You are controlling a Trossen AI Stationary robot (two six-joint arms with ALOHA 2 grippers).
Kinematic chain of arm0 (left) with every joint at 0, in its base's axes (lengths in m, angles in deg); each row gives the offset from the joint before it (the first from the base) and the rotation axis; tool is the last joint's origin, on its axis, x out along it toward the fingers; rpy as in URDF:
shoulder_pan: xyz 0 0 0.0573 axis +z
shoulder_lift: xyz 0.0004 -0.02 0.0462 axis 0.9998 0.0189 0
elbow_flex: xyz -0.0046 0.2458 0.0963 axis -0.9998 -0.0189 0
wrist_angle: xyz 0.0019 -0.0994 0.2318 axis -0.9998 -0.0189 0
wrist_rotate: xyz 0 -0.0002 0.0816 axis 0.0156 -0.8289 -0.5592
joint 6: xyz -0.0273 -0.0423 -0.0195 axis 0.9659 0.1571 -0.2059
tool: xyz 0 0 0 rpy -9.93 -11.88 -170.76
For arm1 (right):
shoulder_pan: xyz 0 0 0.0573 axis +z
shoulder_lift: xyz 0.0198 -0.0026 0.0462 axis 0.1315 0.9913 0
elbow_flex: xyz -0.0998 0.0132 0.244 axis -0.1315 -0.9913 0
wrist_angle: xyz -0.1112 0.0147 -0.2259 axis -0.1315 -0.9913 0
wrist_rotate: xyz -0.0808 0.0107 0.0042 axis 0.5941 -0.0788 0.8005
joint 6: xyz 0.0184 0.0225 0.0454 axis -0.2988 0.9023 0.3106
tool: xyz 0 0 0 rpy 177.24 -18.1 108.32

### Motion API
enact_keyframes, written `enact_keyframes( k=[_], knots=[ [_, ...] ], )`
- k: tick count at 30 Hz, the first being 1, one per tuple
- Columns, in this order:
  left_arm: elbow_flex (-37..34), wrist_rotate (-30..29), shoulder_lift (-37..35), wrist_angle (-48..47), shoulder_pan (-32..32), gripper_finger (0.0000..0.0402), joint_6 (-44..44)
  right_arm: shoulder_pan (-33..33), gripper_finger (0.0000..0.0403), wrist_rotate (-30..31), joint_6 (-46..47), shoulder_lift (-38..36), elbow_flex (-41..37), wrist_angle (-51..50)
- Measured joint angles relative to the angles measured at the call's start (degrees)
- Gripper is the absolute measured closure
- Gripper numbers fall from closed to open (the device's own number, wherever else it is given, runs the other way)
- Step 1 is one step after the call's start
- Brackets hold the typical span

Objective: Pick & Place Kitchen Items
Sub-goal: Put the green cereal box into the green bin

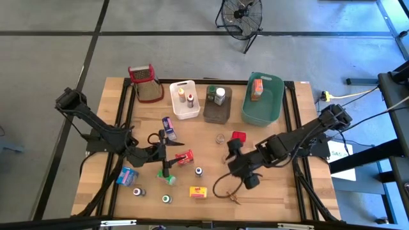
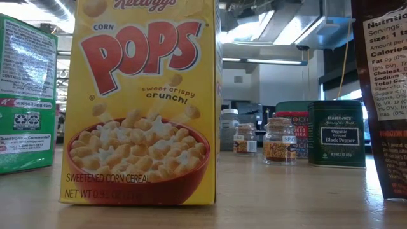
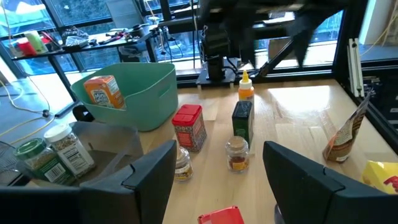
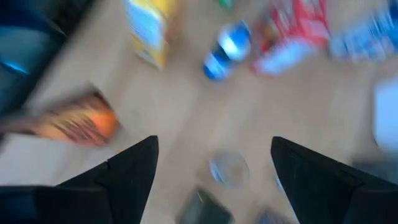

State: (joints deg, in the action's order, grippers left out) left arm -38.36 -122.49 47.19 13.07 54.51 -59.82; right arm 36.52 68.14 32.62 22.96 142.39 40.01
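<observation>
Small groceries lie scattered on the wooden table [image 1: 281, 191]: a red box [image 1: 185, 157], a blue box [image 1: 126, 176], a yellow box [image 1: 199, 191], a red tin [image 1: 239, 136], a small jar [image 1: 220, 138] and tiny capped bottles [image 1: 199, 171]. My left gripper [image 1: 166, 149] is open and empty beside the red box, whose top [image 3: 221, 216] shows low between its fingers. My right gripper [image 1: 232, 155] is open and empty over the table's middle, near the red tin; its blurred wrist view shows a small jar [image 4: 228, 167] ahead of the fingers.
At the far side stand a white tub [image 1: 184, 99], a brown tub [image 1: 217, 102], a green tub [image 1: 262, 97] holding an orange box, and a mesh grater with a red top [image 1: 146, 83]. The low view is filled by a yellow cereal box [image 2: 143, 102], jars and a pepper tin [image 2: 337, 133].
</observation>
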Motion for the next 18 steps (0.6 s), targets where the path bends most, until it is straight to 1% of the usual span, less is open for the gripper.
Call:
enact_keyframes(
  k=[3,6,15,18],
  knots=[
    [0.0,0.5,0.0,0.0,0.0,0.0166,0.0,0.9,0.0089,-3.7,-2.2,0.0,0.0,6.5],
    [0.0,2.6,0.0,0.0,0.0,0.0166,0.2,1.2,0.0089,-5.3,-2.2,0.0,0.0,11.0],
    [0.0,11.1,0.0,0.0,0.0,0.0166,0.2,1.5,0.0089,-6.4,3.3,0.0,0.0,15.0],
    [0.0,13.5,0.0,0.0,0.0,0.0166,0.2,1.7,0.0089,-6.6,3.6,0.0,0.0,15.5]
  ],
)
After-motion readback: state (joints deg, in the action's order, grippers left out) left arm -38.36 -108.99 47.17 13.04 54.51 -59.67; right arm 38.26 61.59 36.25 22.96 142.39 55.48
